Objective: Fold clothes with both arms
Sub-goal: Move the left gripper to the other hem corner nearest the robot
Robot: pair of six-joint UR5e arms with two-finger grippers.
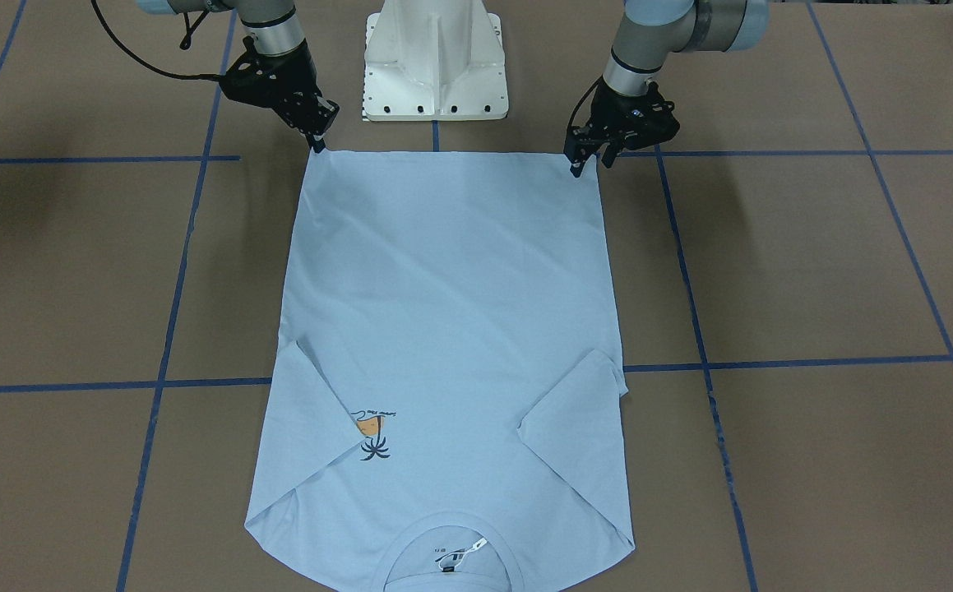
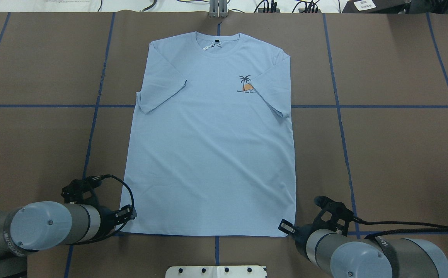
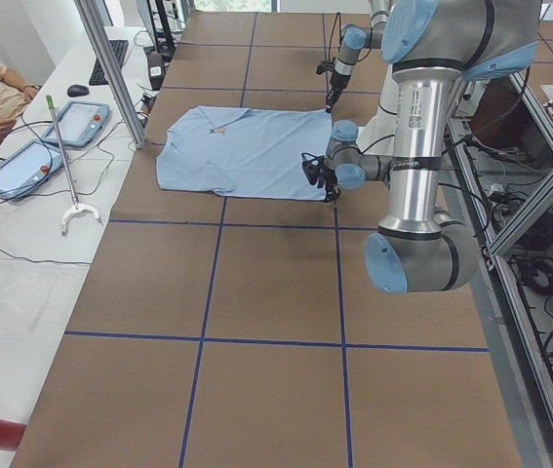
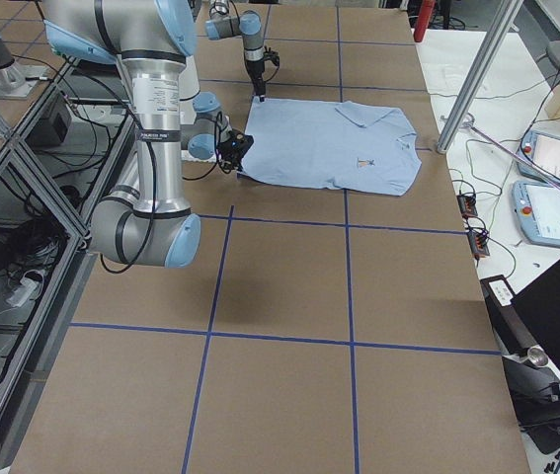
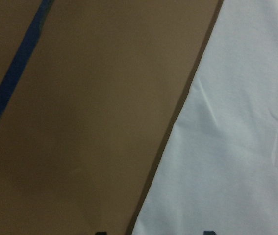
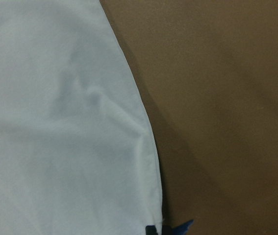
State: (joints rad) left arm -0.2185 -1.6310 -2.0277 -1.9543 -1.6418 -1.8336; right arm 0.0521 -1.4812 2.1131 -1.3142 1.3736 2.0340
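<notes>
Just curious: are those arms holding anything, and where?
Left gripper and right gripper sit at the bottom hem corners of the T-shirt; the right most likely holds its corner, the left is still closing and holds nothing yet.

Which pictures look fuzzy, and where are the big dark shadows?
Both wrist views are blurry, too close to the T-shirt; the front-facing view is sharp, with dark shadows on the table either side; the overhead view is sharp and evenly lit.

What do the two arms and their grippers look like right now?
The left arm and right arm are silver-grey tubes with pale blue round joint caps. A looping black cable runs along each wrist. The left gripper and right gripper are black, each with two slim fingers. Black bands carry unreadable lettering.
</notes>
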